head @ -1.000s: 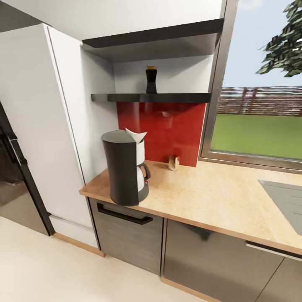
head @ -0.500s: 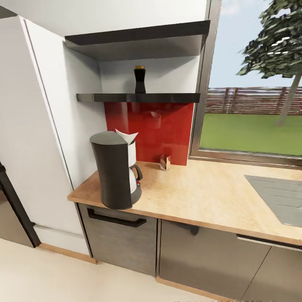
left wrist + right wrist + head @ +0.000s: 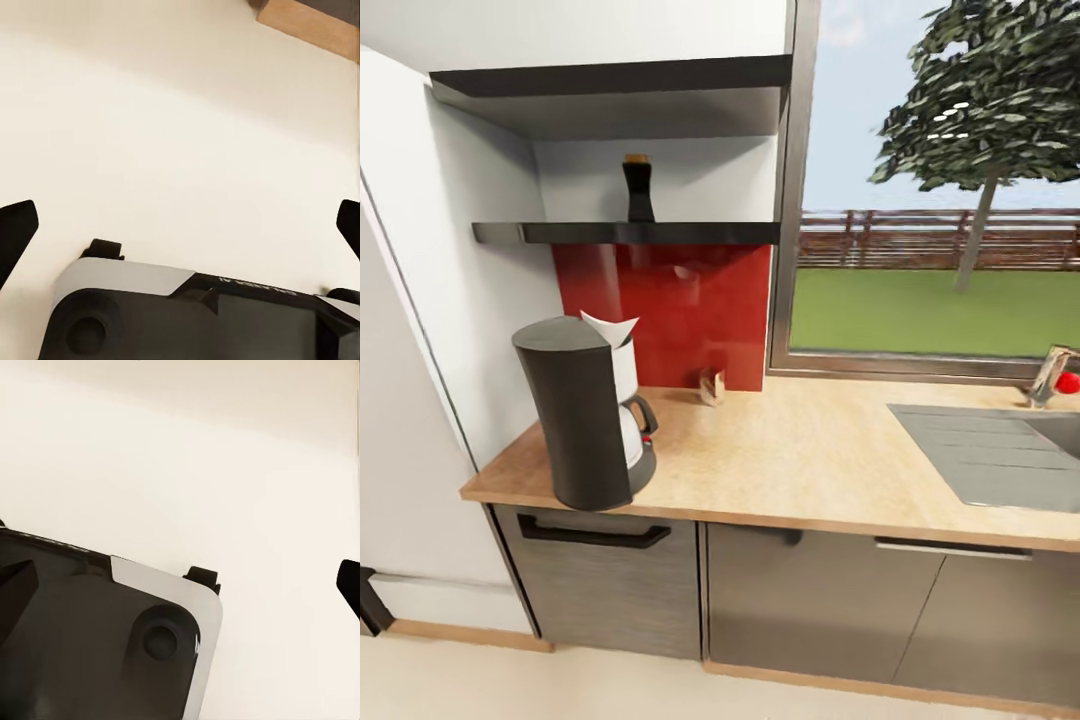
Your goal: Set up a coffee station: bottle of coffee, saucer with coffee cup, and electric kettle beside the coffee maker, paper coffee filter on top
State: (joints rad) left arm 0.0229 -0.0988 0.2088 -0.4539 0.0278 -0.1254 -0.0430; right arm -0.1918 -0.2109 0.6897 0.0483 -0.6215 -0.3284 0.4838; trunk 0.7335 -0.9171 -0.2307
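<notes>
The coffee maker (image 3: 585,412) stands upright at the left end of the countertop (image 3: 830,460), with the paper coffee filter (image 3: 610,328) sitting in its top. At about its one o'clock, higher up, the bottle of coffee (image 3: 637,189) stands on the kitchen shelf (image 3: 625,233) above a red backsplash (image 3: 665,310). The sink (image 3: 995,455) lies at the coffee maker's three o'clock, well apart. Both wrist views look down at pale floor (image 3: 180,135): the left gripper (image 3: 180,229) and right gripper (image 3: 180,585) each have fingertips spread wide, holding nothing.
</notes>
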